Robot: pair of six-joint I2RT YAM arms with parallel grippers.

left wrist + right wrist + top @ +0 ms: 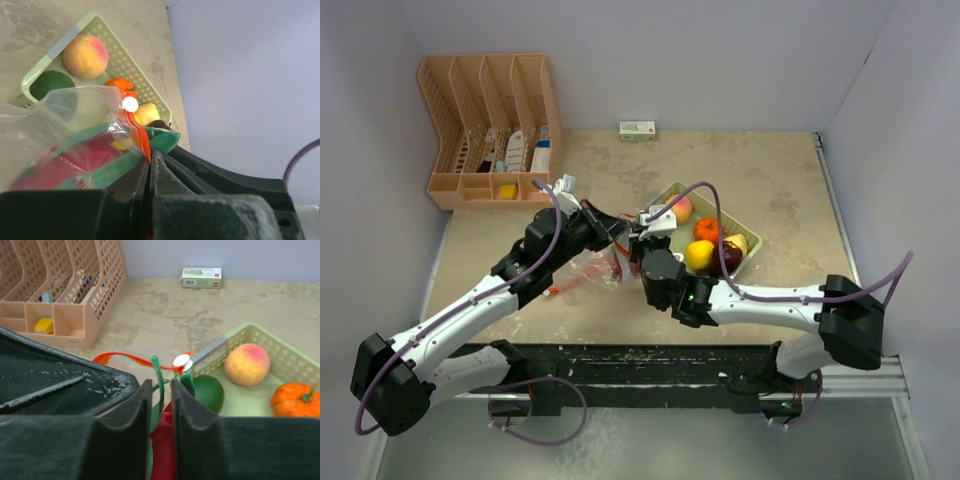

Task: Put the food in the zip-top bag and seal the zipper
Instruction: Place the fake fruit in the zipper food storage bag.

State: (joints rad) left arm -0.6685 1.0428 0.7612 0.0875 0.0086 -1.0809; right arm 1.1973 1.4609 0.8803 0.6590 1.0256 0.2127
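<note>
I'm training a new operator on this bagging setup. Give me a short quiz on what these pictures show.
1. True or false: the peach lies inside the zip-top bag, not in the tray.
2. The left fingers pinch: A the peach, B the zipper, C the tray.
3. Where on the table does the organizer stand?
Key: 1 false, it lies in the tray; 2 B; 3 the far left corner.
</note>
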